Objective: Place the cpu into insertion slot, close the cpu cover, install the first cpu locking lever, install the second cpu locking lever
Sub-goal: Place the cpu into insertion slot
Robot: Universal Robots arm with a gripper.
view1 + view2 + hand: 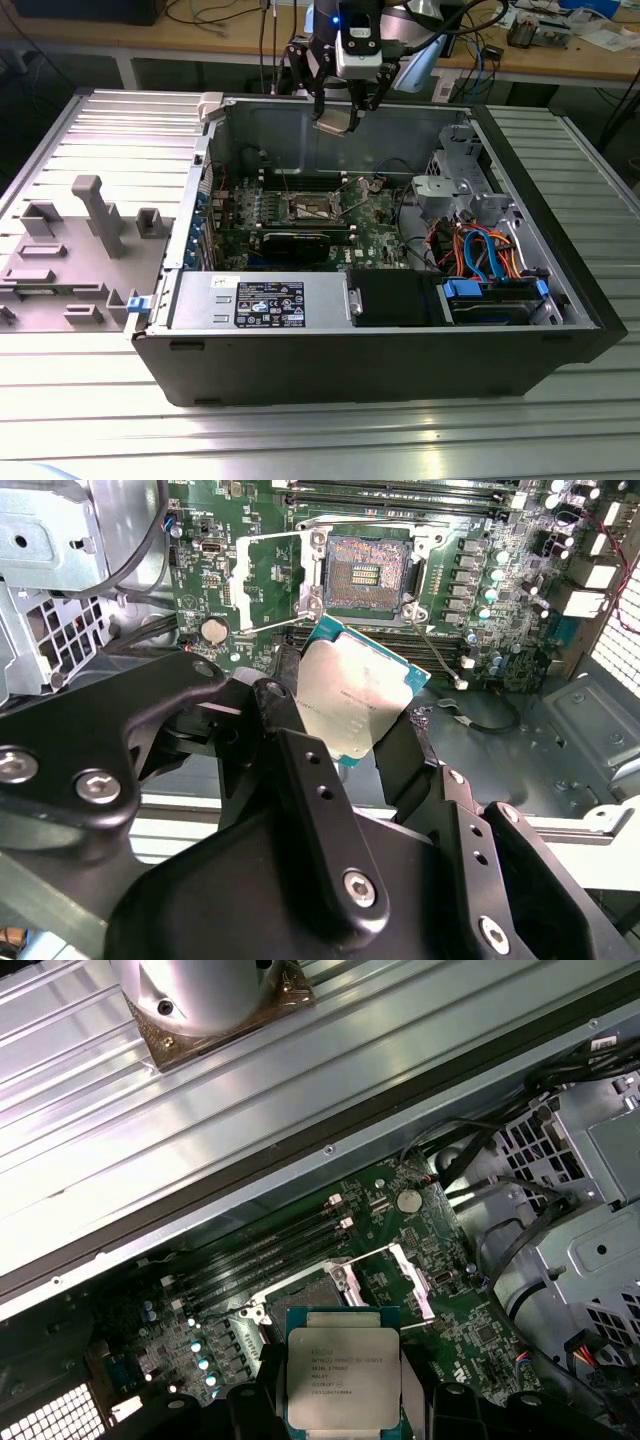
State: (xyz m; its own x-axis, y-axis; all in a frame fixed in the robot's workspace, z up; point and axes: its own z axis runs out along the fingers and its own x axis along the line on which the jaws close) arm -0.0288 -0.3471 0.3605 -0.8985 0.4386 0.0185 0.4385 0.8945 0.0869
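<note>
My gripper (pixel 337 118) hangs above the back wall of the open computer case (pixel 560 330), shut on the cpu (pixel 334 122). In both wrist views the cpu (pixel 352 702) (pixel 343 1372) is a flat square with a silver top and a green rim, clamped by its edges between black fingers (pixel 405 758). Below it on the green motherboard lies the insertion slot (pixel 364 572) (pixel 312 208), dark centre exposed; the chip covers part of the insertion slot (pixel 305 1300) in the first wrist view. The cpu cover (pixel 266 580) (pixel 412 1282) stands swung open beside the slot. A thin wire lever (pixel 438 652) sticks out from the socket's corner.
A black graphics card (pixel 300 243) lies just in front of the socket. The power supply (pixel 255 300) and a blue-fronted drive bay (pixel 490 295) fill the case's front. Orange and blue cables (pixel 478 250) run at the exterior view's right. A grey fixture (pixel 90 215) stands outside on the left.
</note>
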